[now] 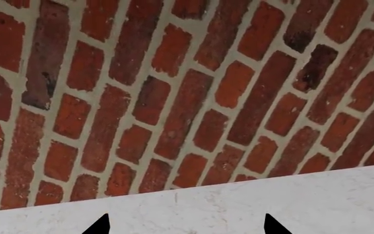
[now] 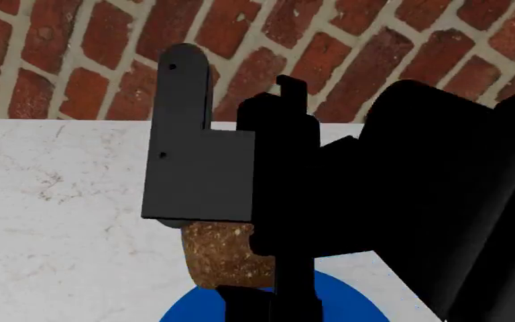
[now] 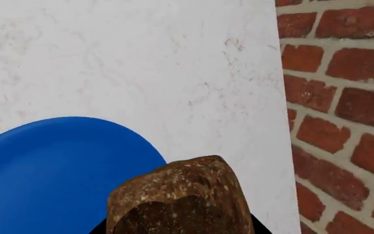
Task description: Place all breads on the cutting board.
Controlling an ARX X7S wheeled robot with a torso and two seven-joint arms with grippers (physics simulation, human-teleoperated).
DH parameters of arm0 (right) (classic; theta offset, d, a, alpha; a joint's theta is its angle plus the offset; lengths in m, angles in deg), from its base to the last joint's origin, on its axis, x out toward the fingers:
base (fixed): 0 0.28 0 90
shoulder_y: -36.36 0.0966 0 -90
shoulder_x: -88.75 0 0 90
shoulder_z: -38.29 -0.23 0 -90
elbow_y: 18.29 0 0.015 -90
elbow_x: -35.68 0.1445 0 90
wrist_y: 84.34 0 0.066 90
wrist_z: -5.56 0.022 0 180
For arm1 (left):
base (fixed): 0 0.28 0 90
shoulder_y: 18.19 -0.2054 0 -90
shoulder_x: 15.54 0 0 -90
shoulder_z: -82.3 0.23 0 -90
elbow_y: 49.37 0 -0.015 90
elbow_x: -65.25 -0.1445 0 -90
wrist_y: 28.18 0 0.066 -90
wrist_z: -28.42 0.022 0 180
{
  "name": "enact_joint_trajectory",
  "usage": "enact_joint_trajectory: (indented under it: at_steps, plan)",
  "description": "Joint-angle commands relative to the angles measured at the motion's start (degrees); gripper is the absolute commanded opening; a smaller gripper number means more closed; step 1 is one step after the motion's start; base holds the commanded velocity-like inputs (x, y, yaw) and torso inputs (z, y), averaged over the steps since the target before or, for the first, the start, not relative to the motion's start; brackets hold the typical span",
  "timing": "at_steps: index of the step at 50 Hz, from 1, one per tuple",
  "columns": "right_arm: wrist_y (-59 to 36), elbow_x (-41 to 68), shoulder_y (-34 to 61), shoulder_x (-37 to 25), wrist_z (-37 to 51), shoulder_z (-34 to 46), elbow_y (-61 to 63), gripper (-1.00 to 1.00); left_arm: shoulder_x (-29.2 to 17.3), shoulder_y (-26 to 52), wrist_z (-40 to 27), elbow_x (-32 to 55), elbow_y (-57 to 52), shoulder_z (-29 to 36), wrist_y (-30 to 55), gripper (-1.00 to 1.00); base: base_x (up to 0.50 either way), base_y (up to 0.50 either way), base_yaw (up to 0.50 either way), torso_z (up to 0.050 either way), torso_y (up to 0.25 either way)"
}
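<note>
- Bread: the dark roll (image 3: 181, 197) sits clenched in the right gripper (image 3: 177, 229), above the blue plate (image 3: 57, 170) near the table's (image 2: 51, 201) far edge.
- Cutting board is out of view; swinging blind risks a drop.
- Left gripper (image 1: 187, 226) hangs spread, empty.

Right arm (image 2: 436, 201): matt black, bulky, rounded housing.
Bracket plate (image 2: 190, 154): dark grey, flat, round-topped, two small screw holes seen.
Left gripper (image 1: 185, 225): two black pointed fingertips (image 1: 99, 225) shown at the frame edge.
</note>
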State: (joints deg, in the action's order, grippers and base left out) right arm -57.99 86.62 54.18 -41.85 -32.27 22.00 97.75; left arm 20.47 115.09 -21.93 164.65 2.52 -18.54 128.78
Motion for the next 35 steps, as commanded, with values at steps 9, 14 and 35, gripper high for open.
enact_joint_trajectory:
  at_steps: [9,14,35]
  plan:
    - [1.3,1.58,1.78,-5.39,3.46,-7.38,-0.58,-1.0,-1.9,1.83,-0.48,0.82,0.49,0.76,0.03,1.0,0.0,0.0,0.0,0.0,0.0]
    - [2.45,1.02,1.31,-5.47,5.47,-8.76,-1.55,-1.0,-2.84,2.61,-1.83,2.39,0.32,1.05,-0.2,1.0,0.0,0.0,0.0,0.0,0.0]
    - [5.04,0.06,0.95,-5.8,7.61,-11.46,-4.27,-1.0,-3.77,3.33,-1.96,3.19,0.35,1.07,-0.88,1.0,0.0,0.09,0.0,0.0,0.0]
